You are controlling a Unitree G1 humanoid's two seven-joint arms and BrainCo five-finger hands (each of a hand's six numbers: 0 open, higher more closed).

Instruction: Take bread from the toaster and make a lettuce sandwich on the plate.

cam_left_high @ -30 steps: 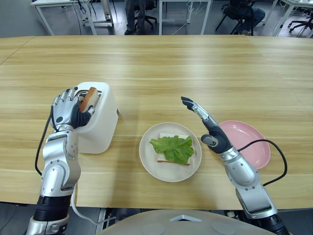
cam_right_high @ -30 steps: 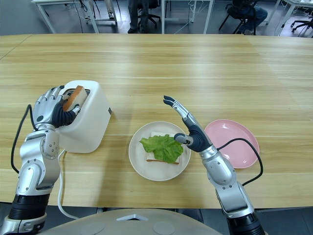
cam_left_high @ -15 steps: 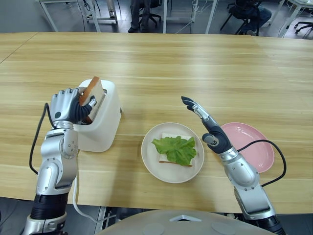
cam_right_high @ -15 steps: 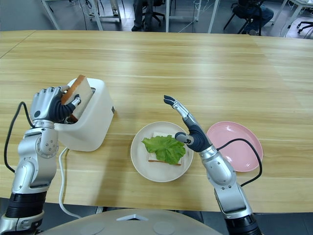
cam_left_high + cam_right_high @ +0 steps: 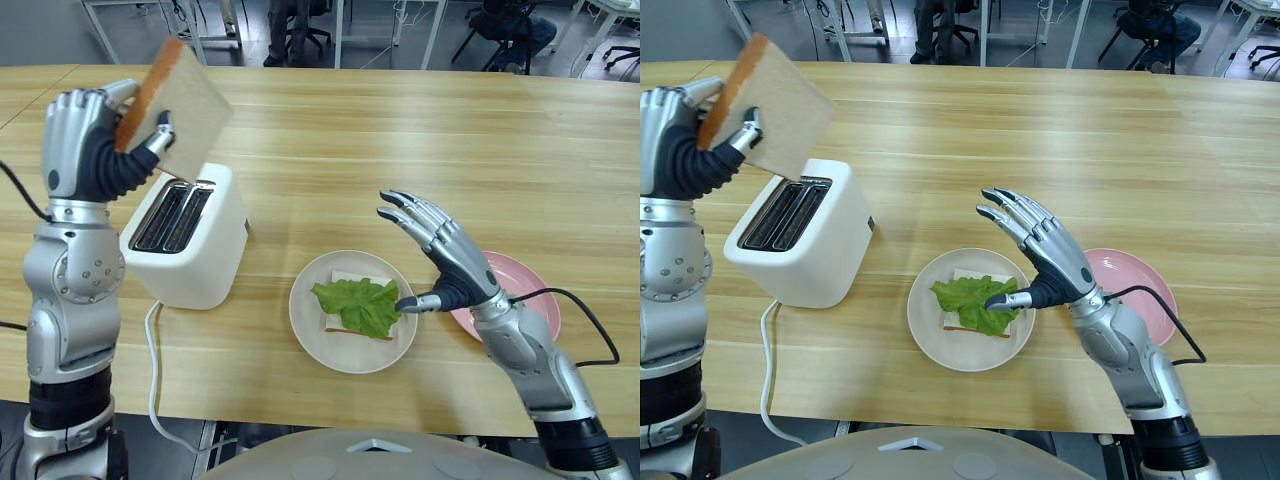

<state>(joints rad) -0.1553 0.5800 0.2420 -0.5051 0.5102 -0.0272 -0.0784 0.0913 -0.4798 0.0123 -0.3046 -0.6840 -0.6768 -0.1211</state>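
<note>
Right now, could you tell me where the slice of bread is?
The bread is in the left hand, held above the toaster, left of the plate.

The robot's left hand (image 5: 82,145) has risen from beside the white two-slot toaster (image 5: 195,270) to well above it, carrying the brown-crusted slice of toast (image 5: 188,115) with it. The slice, which sat half inside a slot a second ago, now hangs tilted and wholly clear of the toaster's top. The right hand (image 5: 450,260) has turned from edge-on to face the camera more broadly, fingers spread, its thumb now pointing at the green lettuce leaf (image 5: 355,305) over the round cream plate (image 5: 298,322).
</note>
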